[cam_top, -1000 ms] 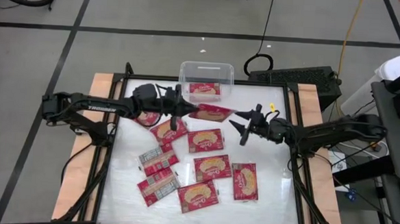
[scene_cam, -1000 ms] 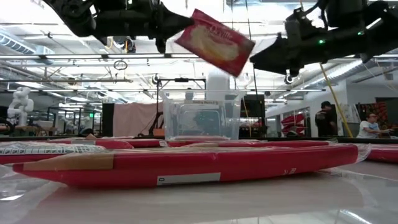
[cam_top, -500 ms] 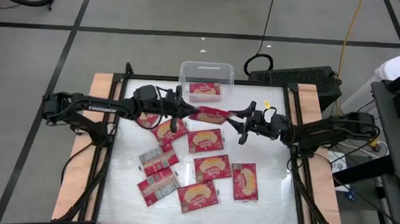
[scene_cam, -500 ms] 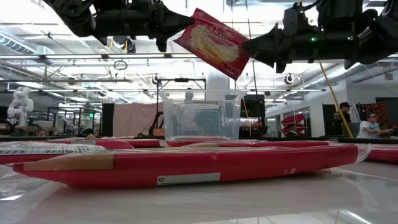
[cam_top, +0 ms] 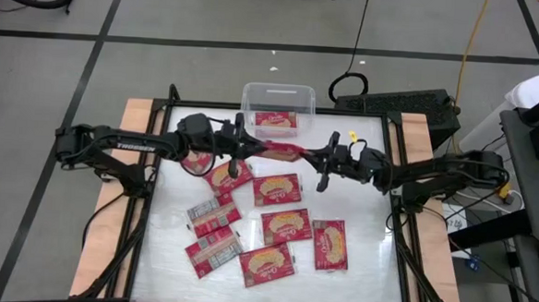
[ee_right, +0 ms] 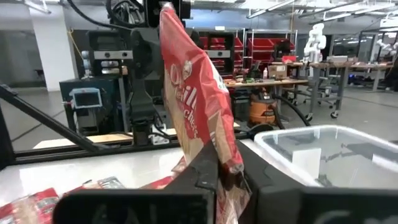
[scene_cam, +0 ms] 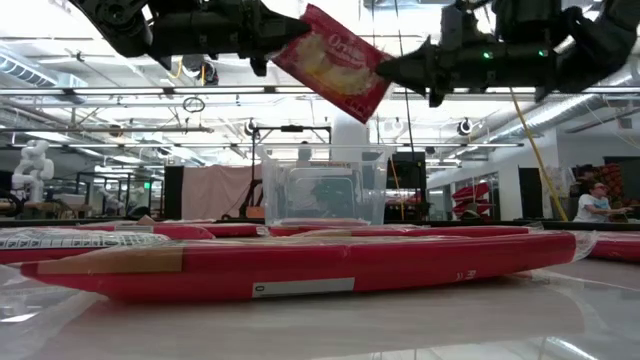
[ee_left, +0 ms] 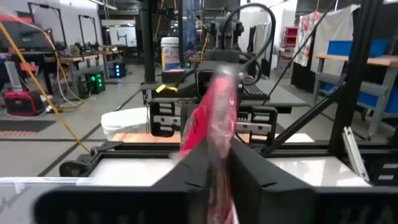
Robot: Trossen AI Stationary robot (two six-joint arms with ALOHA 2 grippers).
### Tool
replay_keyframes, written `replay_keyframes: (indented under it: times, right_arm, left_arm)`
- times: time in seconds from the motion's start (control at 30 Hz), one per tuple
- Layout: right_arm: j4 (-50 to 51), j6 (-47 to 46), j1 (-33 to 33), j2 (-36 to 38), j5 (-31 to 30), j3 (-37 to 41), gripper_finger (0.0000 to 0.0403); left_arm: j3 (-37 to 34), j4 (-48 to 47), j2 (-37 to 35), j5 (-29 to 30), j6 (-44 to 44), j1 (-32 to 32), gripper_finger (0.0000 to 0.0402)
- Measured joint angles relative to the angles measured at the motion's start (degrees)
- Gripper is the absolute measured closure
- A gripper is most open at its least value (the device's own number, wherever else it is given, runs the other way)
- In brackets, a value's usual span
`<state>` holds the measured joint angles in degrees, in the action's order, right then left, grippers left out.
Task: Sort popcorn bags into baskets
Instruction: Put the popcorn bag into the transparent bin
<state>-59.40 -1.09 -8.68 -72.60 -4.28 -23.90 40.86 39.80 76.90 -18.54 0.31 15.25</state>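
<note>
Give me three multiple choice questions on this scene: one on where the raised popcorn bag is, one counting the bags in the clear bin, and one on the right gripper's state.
1. Where is the raised bag?
A) in the clear bin
B) in the air between the left gripper and the right gripper
C) flat on the table

2. How many bags lie in the clear bin?
A) none
B) one
C) four

3. The right gripper is:
A) wide open
B) shut on the raised bag
C) shut on nothing

Answers:
1 B: the low view shows it aloft between both grippers.
2 B: a single red packet shows inside.
3 B: its wrist view shows the fingers pinching the bag's edge.
</note>
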Motion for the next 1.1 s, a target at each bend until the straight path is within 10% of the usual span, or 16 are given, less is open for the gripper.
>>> replay_keyframes:
  times: [0.43, 0.8, 1.1]
  right_arm:
    - [14.31, 4.11, -5.1, 1.24, 0.15, -8.22, 0.0397]
    - [34.88, 8.27, -12.18, 1.22, 7.46, -25.0, 0.0397]
    - [48.32, 9.51, -19.39, -5.07, 18.35, -39.73, 0.0396]
  left_arm:
    - [0.0, -25.84, -17.64, 19.7, -0.44, 1.65, 0.0162]
    - [-0.03, -43.1, -24.85, 20.7, -1.94, -3.11, 0.0202]
    - [-7.89, -34.2, -24.89, 21.62, -2.76, -8.82, 0.0241]
